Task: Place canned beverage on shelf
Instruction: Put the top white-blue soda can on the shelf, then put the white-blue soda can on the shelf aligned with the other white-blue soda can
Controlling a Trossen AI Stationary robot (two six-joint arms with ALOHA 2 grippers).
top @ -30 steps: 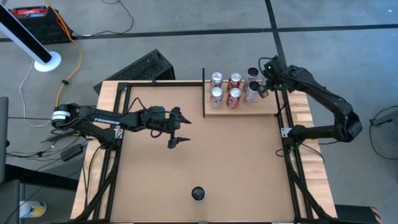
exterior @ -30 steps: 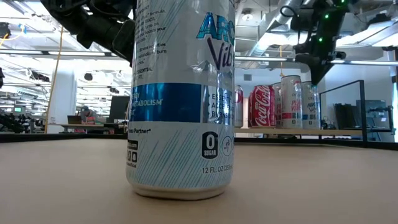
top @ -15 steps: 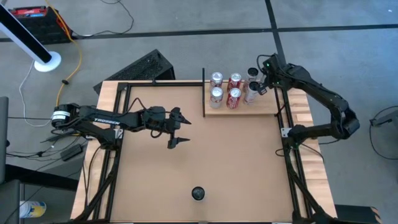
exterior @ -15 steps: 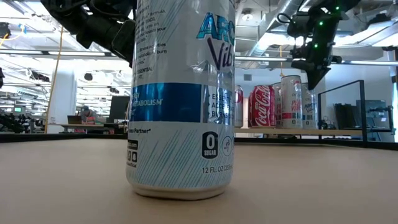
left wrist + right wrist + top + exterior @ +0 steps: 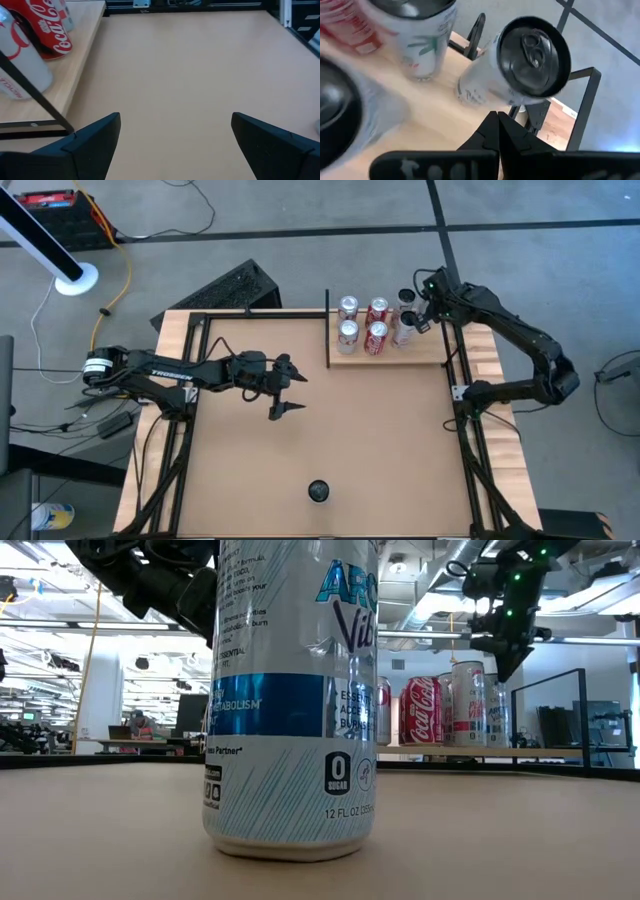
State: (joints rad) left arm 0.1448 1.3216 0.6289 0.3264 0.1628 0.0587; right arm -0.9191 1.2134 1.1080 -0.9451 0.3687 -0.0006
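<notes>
Right gripper (image 5: 419,304) hangs above the far right end of the shelf (image 5: 432,352), its fingers pinched together on nothing; the right wrist view shows them meeting just over a black-topped white can (image 5: 520,70) that stands on the plank. Seven cans are on the shelf: two silver-topped ones (image 5: 347,319), two red cola cans (image 5: 377,325) and three dark-topped ones nearest the gripper. Another canned beverage (image 5: 318,491) stands alone on the tabletop (image 5: 380,430) near its front edge, well apart from the shelf. Left gripper (image 5: 288,388) waits over the table's left-centre with its fingers spread wide and empty.
</notes>
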